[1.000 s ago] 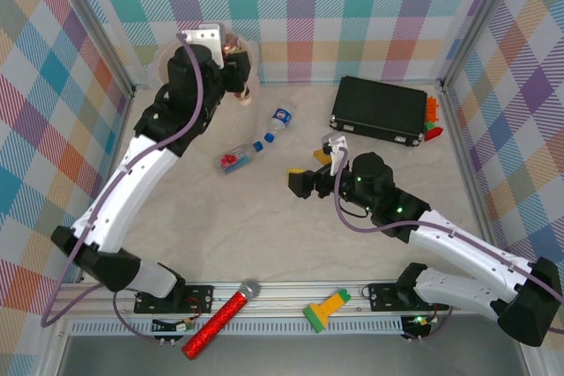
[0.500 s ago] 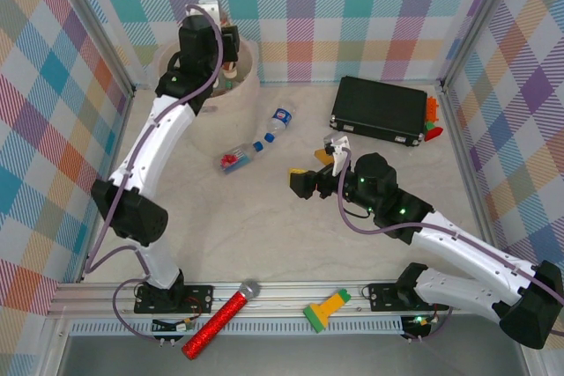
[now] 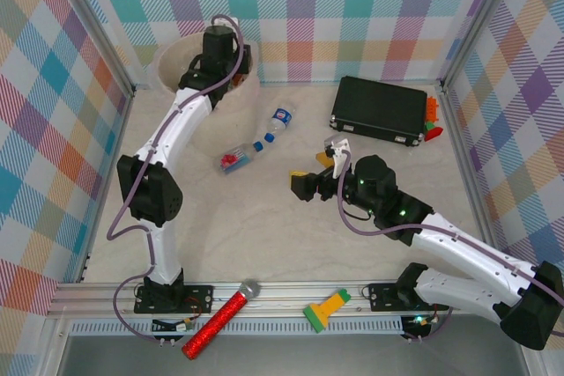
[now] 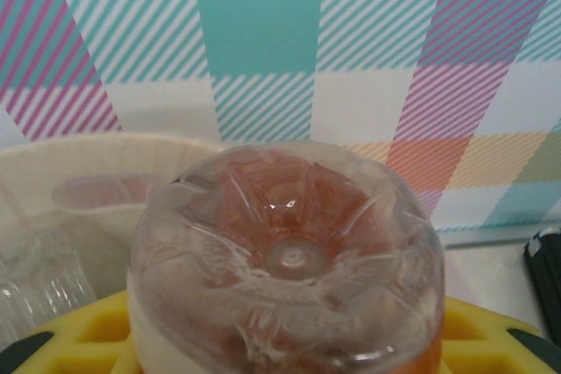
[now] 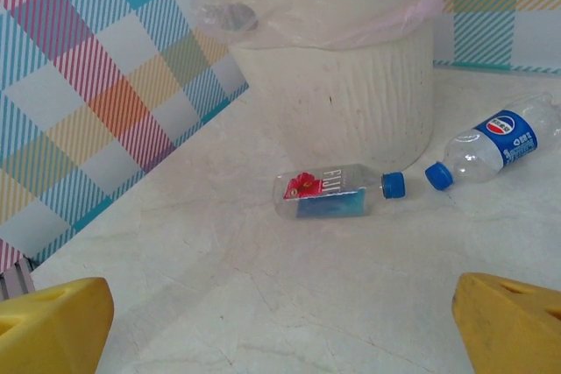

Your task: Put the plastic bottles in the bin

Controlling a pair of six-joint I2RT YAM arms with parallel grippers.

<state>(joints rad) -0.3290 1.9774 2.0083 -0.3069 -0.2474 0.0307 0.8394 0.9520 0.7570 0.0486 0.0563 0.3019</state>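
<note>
The left hand [image 3: 229, 63] is closed on a clear bottle [image 4: 289, 260] with a reddish-brown tint. The bottle's ribbed base faces the wrist camera, and the yellow fingers [image 4: 79, 330] press on either side of it. The hand hangs over the right side of the cream bin [image 3: 172, 48], whose rim curves behind the bottle in the wrist view. The bin stands in the far left corner of the surface [image 3: 264, 235] and has a thin plastic liner.

The right hand [image 3: 304, 184] is wide open and holds nothing, with its yellow fingers [image 5: 53, 317] spread high over the middle of the surface. It points toward two bottles lying just beside the foot of the bin. One has a red flower label [image 5: 329, 192] and the other a blue round logo [image 5: 491, 144]. Their blue caps face each other, close together but apart.

A black case [image 3: 381, 109] lies at the far right. A red glitter microphone [image 3: 220, 319] and a green-and-yellow tool [image 3: 326, 308] rest on the near rail.
</note>
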